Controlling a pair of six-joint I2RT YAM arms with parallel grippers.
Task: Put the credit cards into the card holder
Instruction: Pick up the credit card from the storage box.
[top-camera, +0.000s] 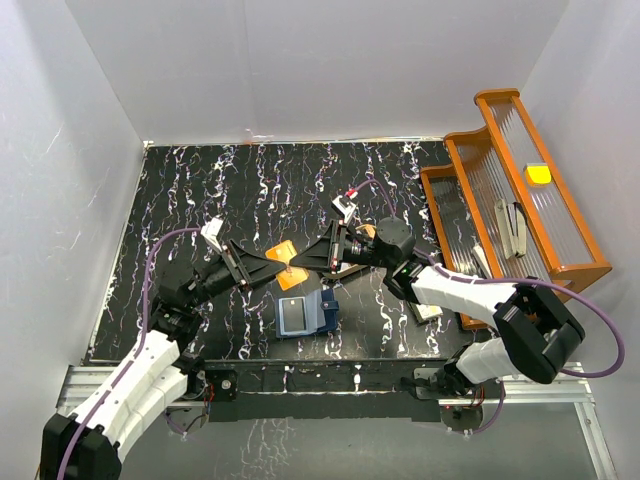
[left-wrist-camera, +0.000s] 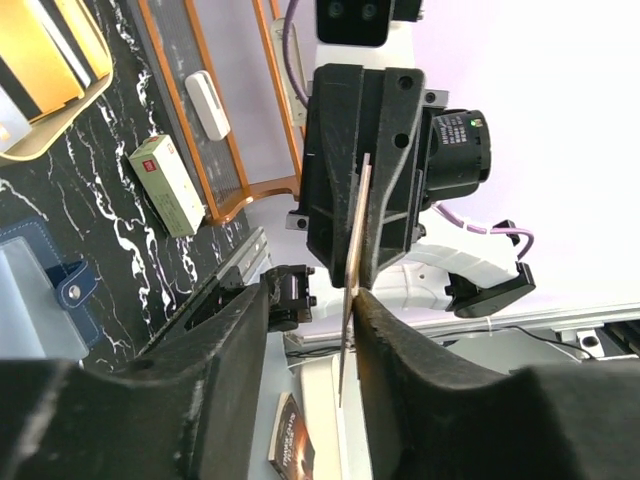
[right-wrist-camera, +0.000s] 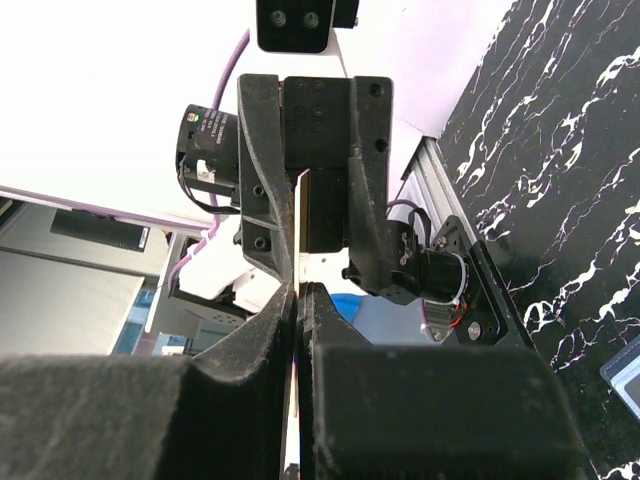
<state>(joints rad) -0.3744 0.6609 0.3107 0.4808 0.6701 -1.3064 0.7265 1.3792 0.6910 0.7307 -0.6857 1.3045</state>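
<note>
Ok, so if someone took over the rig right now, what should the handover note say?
Right gripper: shut on the orange card, held above the table.
Left gripper: open, fingers either side of the same card, which lies against one finger.
Card holder: open on the table just below them, no card visible in it.
Done: nothing stowed.
Left: insert this card, then any others.

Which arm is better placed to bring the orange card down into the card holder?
Right. The right end effector is shut on the orange card, while the left end effector stands open, with a clear gap beside the card. The open card holder lies on the table just below both.
</note>
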